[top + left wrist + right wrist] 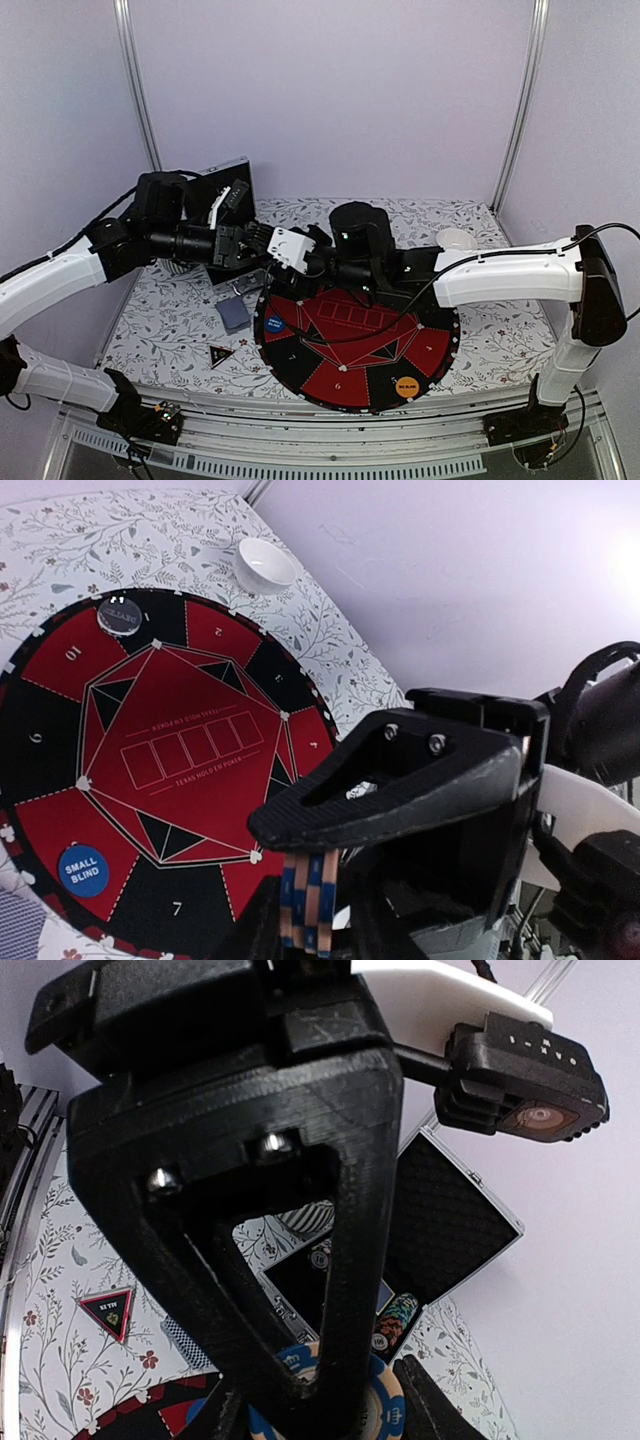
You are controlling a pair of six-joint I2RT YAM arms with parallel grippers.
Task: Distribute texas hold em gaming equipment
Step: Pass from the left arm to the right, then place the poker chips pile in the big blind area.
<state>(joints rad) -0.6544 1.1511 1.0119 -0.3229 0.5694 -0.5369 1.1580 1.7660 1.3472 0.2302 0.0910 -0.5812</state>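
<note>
The jaws of our left gripper (pixel 310 932) stand narrow at the bottom of the left wrist view. One sits on each flat end of a short stack of blue-and-orange poker chips (pixel 308 900), seen edge-on. We cannot tell whether they are pressing the stack or have let it go. Just above the stack is a finger (pixel 400 815) of the other arm. Left of the jaws and below them lies the mat (pixel 190 730). The blue button (pixel 82 870) is on its near part, a dark disc (pixel 120 615) is at its far rim, and a white bowl (pixel 265 563) stands beyond.

In the right wrist view the right gripper (pixel 330 1415) has its jaws partly closed around the stack's rim, one on each side of the chip face, and they look to be grasping it. A left finger (pixel 360 1190) covers most of that face. Beyond the jaws sits the open case (pixel 450 1220). To their left, on the table (pixel 50 1260), is the triangular marker (pixel 108 1312).

From above we see both grippers meeting tip to tip over the mat's far left edge, with the chips hidden between them. The playing cards (pixel 233 313) and the marker lie left of the jaws, toward the bases. The orange button (pixel 406 386) sits on the mat's near right edge.
</note>
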